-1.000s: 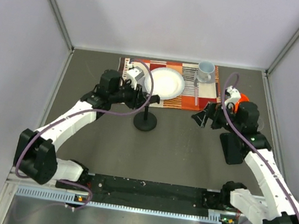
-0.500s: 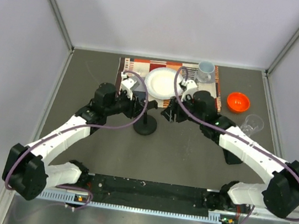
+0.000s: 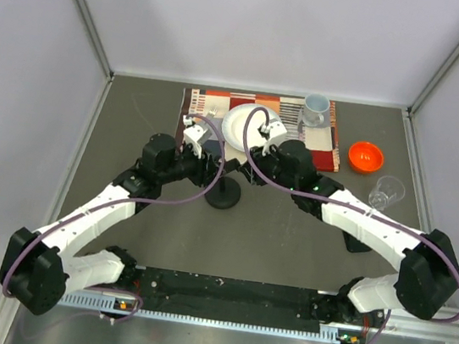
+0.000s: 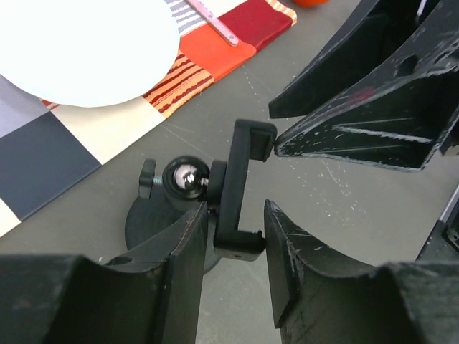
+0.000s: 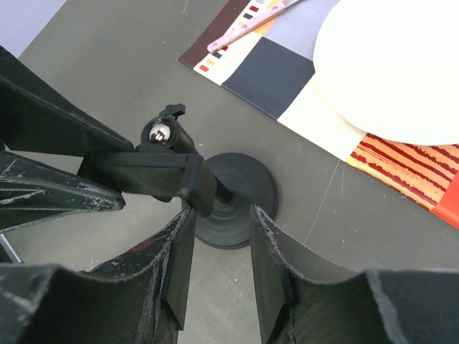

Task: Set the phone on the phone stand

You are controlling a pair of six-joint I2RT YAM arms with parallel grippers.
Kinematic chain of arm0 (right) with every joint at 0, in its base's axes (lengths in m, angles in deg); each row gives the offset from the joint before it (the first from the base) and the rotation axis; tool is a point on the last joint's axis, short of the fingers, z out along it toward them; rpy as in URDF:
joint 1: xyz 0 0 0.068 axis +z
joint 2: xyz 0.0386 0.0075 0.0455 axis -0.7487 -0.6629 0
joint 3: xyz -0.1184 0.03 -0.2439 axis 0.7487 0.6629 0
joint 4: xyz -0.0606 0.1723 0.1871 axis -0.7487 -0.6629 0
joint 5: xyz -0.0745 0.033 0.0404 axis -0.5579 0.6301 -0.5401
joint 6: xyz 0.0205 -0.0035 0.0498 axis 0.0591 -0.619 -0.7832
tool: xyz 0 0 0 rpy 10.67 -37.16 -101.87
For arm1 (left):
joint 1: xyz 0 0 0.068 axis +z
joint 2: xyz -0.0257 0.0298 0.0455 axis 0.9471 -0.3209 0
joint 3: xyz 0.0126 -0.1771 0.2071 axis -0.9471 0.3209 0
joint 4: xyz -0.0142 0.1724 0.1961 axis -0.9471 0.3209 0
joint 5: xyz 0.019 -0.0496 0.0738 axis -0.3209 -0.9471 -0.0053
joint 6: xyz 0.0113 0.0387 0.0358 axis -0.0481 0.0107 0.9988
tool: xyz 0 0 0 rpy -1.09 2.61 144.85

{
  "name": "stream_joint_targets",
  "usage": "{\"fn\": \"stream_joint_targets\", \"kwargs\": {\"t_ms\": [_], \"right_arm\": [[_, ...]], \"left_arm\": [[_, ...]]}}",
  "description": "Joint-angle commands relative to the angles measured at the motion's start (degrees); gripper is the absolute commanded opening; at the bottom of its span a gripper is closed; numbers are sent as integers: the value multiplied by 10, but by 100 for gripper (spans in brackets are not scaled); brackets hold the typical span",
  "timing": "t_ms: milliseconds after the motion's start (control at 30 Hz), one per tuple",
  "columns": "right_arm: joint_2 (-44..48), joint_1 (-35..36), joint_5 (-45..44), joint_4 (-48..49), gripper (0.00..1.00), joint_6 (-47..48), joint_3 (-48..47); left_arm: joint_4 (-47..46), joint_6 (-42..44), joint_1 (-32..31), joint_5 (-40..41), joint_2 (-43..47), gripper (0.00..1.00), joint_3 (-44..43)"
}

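Note:
The phone stand rests on its round base on the grey table, just in front of the placemat. Its cradle is tilted over beside the ball joint. My left gripper sits open around the cradle's lower hook, which touches one finger, with a sliver of gap at the other. My right gripper comes in from the opposite side, open. One of its fingers touches the cradle's other end, and the base shows between its jaws. The phone lies flat on the table at the right, partly under my right arm.
A striped placemat at the back carries a white plate, a cup and a pink utensil. An orange bowl and a clear glass stand at the right. Grey walls enclose three sides.
My right arm swung left from beside the phone to the stand, and its jaws narrowed from wide open. The left gripper stayed at the stand and its jaws widened a little.

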Motion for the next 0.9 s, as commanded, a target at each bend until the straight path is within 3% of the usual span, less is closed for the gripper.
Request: {"fn": "stream_joint_targets", "kwargs": {"t_ms": [0,533,700,867], "right_arm": [[-8,14,4,41,36,21,-34],[-27,36,-1,29,36,28,-36],[-30,37,-10,32,25,25,-28],[-30,37,-20,27,20,28,-28]], "left_arm": [[-55,-14,-3,4,25,43,3],[-31,-35,-18,-1,15,49,16],[-11,-26,-24,14,22,54,16],[0,-28,-29,31,21,44,17]]}}
